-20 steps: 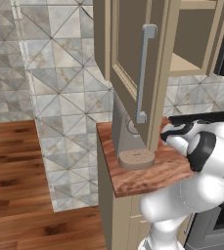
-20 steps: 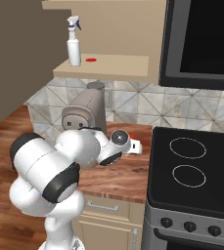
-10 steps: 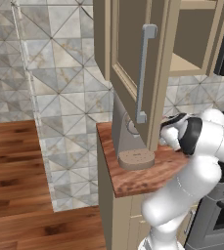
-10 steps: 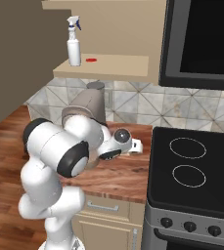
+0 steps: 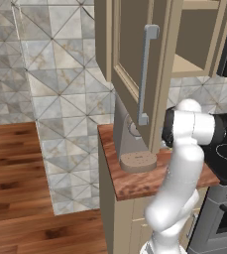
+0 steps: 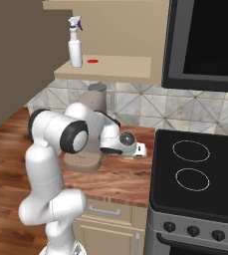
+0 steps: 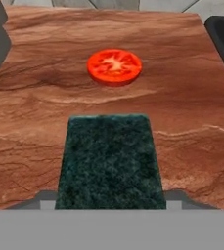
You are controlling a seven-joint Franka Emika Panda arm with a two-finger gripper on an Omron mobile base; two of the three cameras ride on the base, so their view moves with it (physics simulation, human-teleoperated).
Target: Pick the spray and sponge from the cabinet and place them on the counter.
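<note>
With the arm swung upright since a second ago, the sponge (image 7: pixel 108 161) is seen low over the counter (image 7: pixel 182 88), apparently pinched in the gripper (image 6: pixel 135 149), and could be dropped onto the bare counter in front of the tomato slice (image 7: pixel 114 67); the spray (image 6: pixel 75 42) waits in the cabinet (image 6: pixel 105 69).

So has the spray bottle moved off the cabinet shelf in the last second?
No. The spray stands upright at the left end of the cabinet shelf, beside the small red thing, just as it did a second ago.
</note>
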